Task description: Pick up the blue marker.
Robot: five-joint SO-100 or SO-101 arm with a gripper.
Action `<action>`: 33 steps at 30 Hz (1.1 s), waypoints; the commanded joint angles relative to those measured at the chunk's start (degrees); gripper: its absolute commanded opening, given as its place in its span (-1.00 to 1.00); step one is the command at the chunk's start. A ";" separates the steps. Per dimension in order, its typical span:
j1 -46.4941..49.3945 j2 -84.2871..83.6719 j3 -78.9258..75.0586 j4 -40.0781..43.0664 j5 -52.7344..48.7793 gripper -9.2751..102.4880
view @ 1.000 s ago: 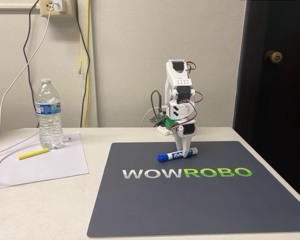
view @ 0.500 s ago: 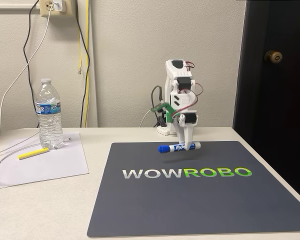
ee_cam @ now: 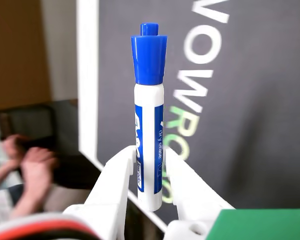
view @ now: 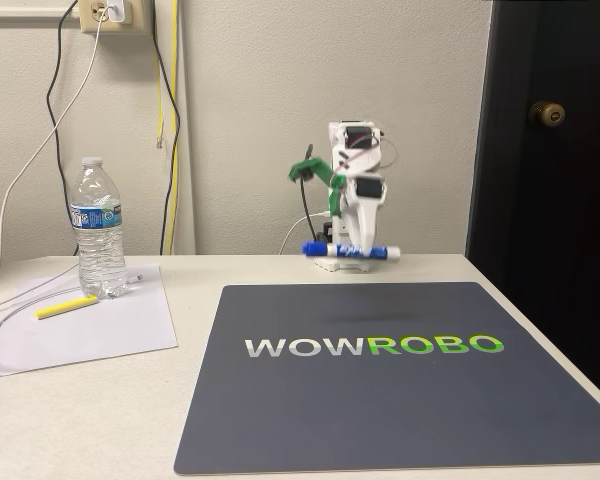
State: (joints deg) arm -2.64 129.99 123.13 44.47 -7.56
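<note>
Gripper (view: 352, 249) clamps blue marker (view: 348, 250) | level, cap left, fixed view

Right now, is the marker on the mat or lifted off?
Lifted off. The marker hangs level above the mat, clamped in the gripper.

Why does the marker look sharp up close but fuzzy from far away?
In the wrist view the marker sits close between the fingers and is crisp, while the mat and a person's hands behind are blurred. In the fixed view the marker looks slightly smeared, probably from movement, with a faint shadow on the mat below.
</note>
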 commanded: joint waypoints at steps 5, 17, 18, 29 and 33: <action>-2.90 18.37 13.54 -19.25 4.57 -0.75; 7.73 19.34 15.03 -39.38 34.01 -0.75; 8.44 18.81 14.85 -40.25 35.51 -0.75; 12.57 16.70 14.85 -45.44 44.91 -0.75; 12.57 16.79 14.85 -45.35 45.44 -0.75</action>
State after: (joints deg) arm 10.20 146.51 139.13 0.18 37.53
